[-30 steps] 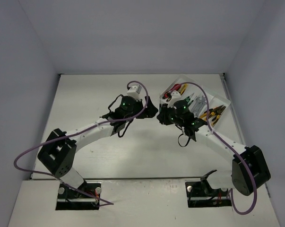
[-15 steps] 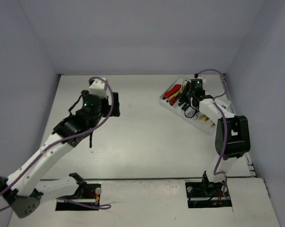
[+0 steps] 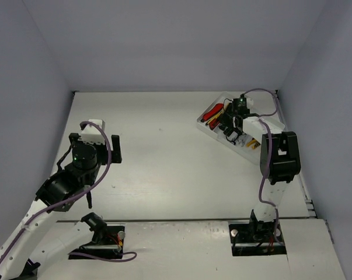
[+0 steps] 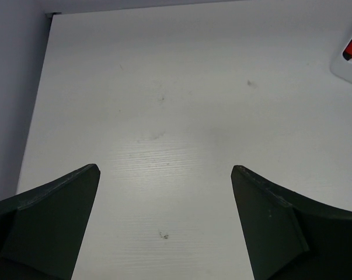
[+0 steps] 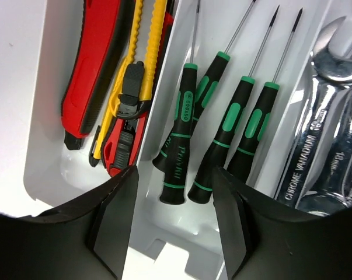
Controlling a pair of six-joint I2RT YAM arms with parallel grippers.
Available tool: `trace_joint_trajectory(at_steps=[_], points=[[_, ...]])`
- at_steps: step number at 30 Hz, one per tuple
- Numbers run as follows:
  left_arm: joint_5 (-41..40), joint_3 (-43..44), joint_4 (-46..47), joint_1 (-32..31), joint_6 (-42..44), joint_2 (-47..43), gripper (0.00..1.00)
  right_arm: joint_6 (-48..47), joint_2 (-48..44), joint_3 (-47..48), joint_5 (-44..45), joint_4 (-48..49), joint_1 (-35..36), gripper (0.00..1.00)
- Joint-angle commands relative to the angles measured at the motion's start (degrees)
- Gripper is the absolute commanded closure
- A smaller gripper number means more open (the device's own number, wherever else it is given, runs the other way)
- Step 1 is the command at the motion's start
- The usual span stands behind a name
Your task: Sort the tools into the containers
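Right gripper (image 5: 174, 182) hangs parted and empty right over the tray (image 5: 42, 122), 4 screwdrivers (image 5: 231, 131) lying lengthwise just beneath, handles nearest, beside the utility knives (image 5: 97, 76), while the left gripper (image 4: 164, 175), spread wide, sits well away over the table (image 4: 164, 81).

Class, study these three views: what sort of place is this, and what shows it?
Most likely a robotics lab test cell: a left arm and right arm bolted at the near edge of a white table, plain walls boxing it in, and a compartment tray holding screwdrivers.
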Motion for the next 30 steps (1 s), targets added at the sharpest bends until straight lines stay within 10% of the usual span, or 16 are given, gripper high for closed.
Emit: trace_joint_trajectory(at_steps=[1,9,20,30], points=[[-2.7,0.6,0.8,0.4,2.1,-1.2,0.06,-5.1,-12.0,0.9,5.2,-3.0,-0.2,0.48],[-3.1,0.7,-0.4,0.5,2.6,-5.4,0.06,-13.6,-43.8,-8.1,5.8,-10.8,-0.2,0.39],[-4.8,1.5,-6.3,0.7,2.5,-14.2,0.06,-13.3,-77.0,-18.7,5.2,-16.1,0.8,0.00],[-6.3,-0.7,-9.5,0.7,1.3,-21.9,0.06,-15.5,-90.4,-21.9,9.1,-22.7,0.9,0.00]])
